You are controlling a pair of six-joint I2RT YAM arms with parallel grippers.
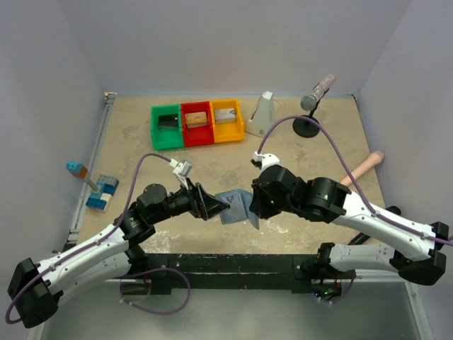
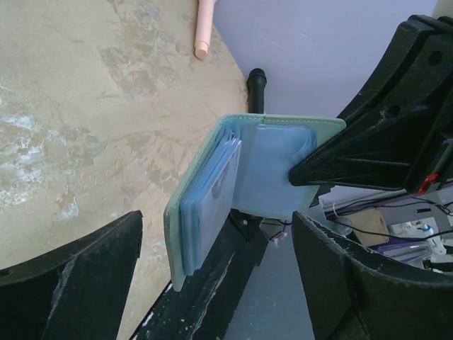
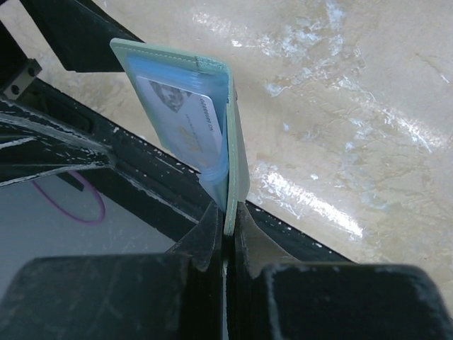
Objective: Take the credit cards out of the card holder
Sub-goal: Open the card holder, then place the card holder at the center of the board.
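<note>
1. Top view: the card holder (image 1: 236,207) is up in the air between the two arms, over the near half of the table (image 1: 141,152). The right tool (image 1: 253,212) has it pinched by one flap. The left tool (image 1: 218,205) points straight at it from the other side, really close, but whether they touch is hard to call from up here. At the back there's a green bin (image 1: 167,144), a red bin (image 1: 197,138) and a yellow bin (image 1: 228,134) in a row, plus some blue toy bricks (image 1: 102,193) off to the left.
2. Left wrist view: the left tool (image 2: 217,218) is spread wide with nothing clamped in it. Its fingers (image 2: 71,283) frame the card holder (image 2: 272,177), which hangs half open like a book with the pale blue pockets showing. The right tool (image 2: 308,170) comes in from the right and bites the edge of the far flap.
3. Right wrist view: the right tool (image 3: 228,219) is squeezed tight on the grey-green cover of the card holder (image 3: 239,163), which stands on edge straight out of the jaws. A credit card (image 3: 185,120), pale with faint markings, is tucked inside the blue pocket. The mottled tan table (image 3: 354,106) is behind it.
</note>
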